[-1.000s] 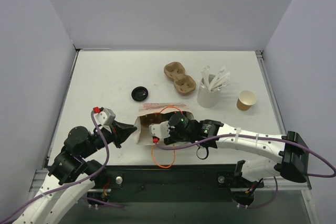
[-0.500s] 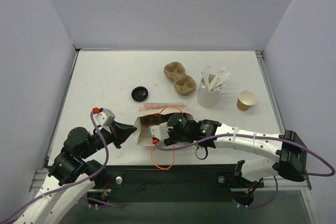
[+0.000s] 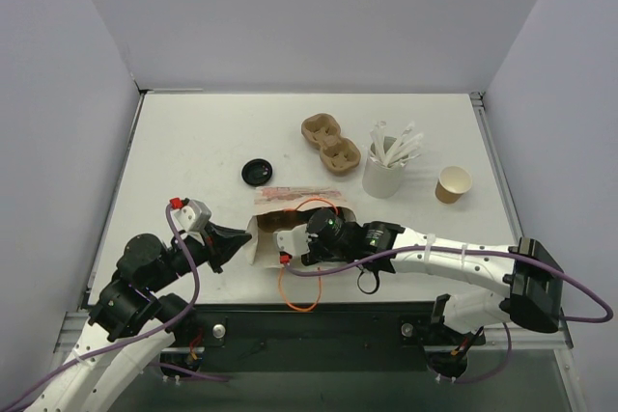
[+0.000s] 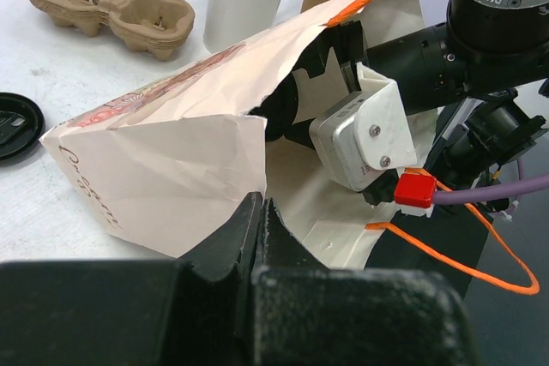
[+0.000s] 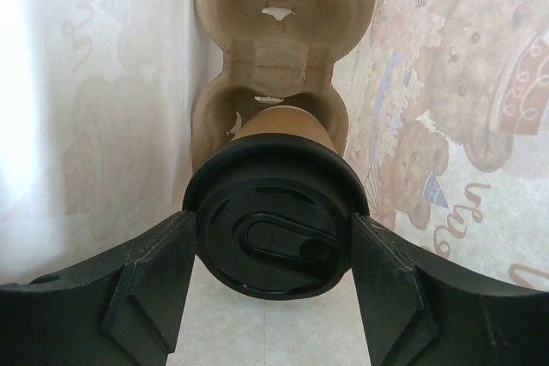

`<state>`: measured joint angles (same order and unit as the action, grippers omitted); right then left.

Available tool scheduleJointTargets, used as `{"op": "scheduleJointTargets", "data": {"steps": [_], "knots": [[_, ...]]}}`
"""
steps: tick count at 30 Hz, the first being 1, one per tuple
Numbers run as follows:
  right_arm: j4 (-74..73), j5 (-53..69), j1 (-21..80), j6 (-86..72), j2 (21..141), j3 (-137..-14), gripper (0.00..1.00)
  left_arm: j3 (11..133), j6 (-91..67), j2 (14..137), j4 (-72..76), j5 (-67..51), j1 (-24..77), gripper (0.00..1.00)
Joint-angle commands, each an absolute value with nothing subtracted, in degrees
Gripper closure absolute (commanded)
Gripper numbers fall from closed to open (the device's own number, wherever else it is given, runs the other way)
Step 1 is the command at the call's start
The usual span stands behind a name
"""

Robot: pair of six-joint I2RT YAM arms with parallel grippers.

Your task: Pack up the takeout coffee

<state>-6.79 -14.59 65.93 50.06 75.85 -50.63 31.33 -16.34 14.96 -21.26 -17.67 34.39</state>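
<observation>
**Top view.** A paper bag (image 3: 263,241) lies on its side near the front edge of the table (image 3: 193,132), with its mouth turned toward the robot. The left edge of its mouth is pinched in the left tool (image 3: 238,240), which is fully shut. The right arm (image 3: 435,246) is passed into the mouth from the right. An open kraft cup (image 3: 453,183) stands well apart at the far right, beside a white cup (image 3: 382,176). A spare carrier (image 3: 328,145) and a loose lid (image 3: 256,173) lie beyond the bag.

**Left wrist view.** The bag's upper wall is seen tented up. Much of the mouth is filled by the right wrist, so little side room is judged to remain.

**Right wrist view.** The right tool (image 5: 274,255) is spread wide, with a finger set against each side of the black lid of a lidded kraft cup (image 5: 283,126). This cup is judged to be the takeout coffee being packed. It is seated in the near well of a moulded carrier (image 5: 283,32) inside the bag, and the far well is empty. The cup lies straight ahead of the tool, with its axis judged to run along the approach line. The bag walls close in on both sides, so the mouth is the only open path out.
</observation>
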Motion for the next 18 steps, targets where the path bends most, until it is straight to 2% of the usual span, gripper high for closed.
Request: {"op": "scheduleJointTargets", "data": {"steps": [1,18], "knots": [[-5.28,-16.26,64.87,50.1,76.73,-49.66,0.6,31.64,-17.05,14.94,-18.37,-18.19,34.19,1.0],[-4.04,-11.07,63.28,50.36,78.49,-50.62,0.6,31.11,-16.96,15.21,-17.93,-18.11,34.19,1.0]]}}
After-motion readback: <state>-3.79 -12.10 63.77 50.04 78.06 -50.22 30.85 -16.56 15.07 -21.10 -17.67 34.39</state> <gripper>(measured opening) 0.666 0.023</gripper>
